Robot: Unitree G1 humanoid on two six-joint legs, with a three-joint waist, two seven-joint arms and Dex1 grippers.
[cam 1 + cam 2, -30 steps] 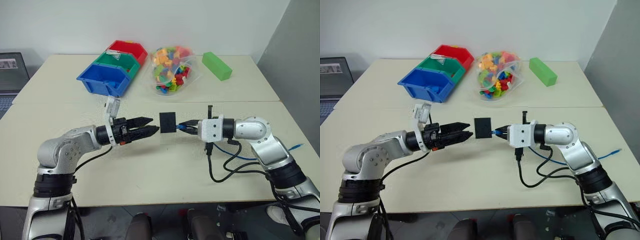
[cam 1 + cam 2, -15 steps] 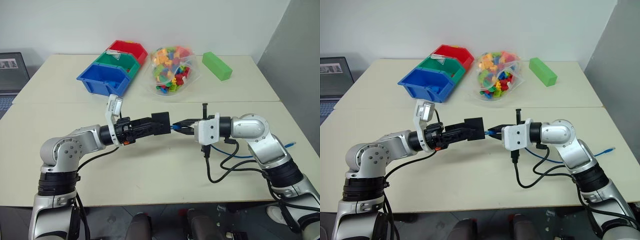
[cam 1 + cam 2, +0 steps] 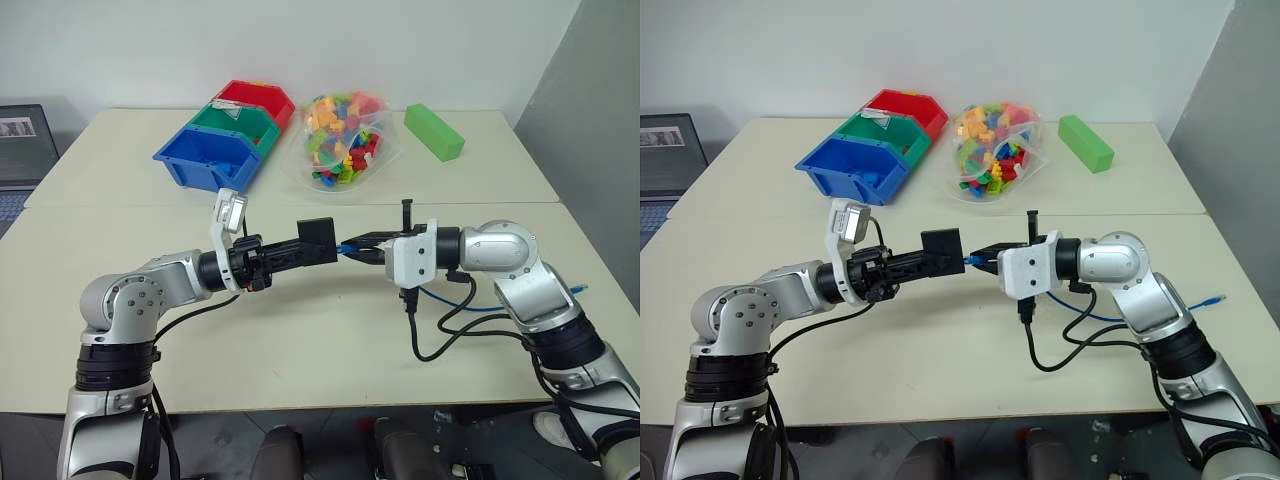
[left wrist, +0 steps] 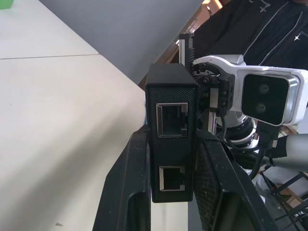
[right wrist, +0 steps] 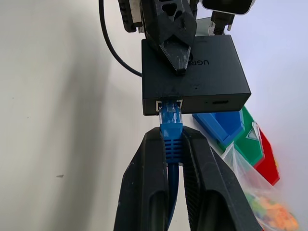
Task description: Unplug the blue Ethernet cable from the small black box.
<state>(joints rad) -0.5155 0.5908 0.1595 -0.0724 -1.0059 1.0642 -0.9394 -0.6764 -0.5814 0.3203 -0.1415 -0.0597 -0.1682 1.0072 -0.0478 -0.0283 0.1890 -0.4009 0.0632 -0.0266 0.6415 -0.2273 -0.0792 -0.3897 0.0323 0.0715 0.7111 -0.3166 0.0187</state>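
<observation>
A white wall stood behind the pale, matte counter [image 3: 300, 330], which carried hard plastic bins at its far side, a blue bin [image 3: 208, 158], a green bin [image 3: 240, 124] and a red bin [image 3: 257, 99], beside a crinkled clear bag of bright bricks [image 3: 343, 138] and a long green block [image 3: 434, 131]. Above the middle of the counter the two arms met, both reaching inward roughly level. The left end effector [image 3: 923, 263] was clamped on the small black box [image 3: 942, 250], a flat, squarish, finely textured plastic case with two open sockets on the face shown in the left wrist view, one finger [image 4: 130, 187] pressed against each broad side. The right end effector [image 5: 172, 144] was pinched shut on the ribbed boot of the blue Ethernet cable [image 5: 171, 139], just behind its clear plug, which sat in a port in the box's side. The thin blue cord trailed under the right arm to a loose end [image 3: 577, 289] lying on the counter.
</observation>
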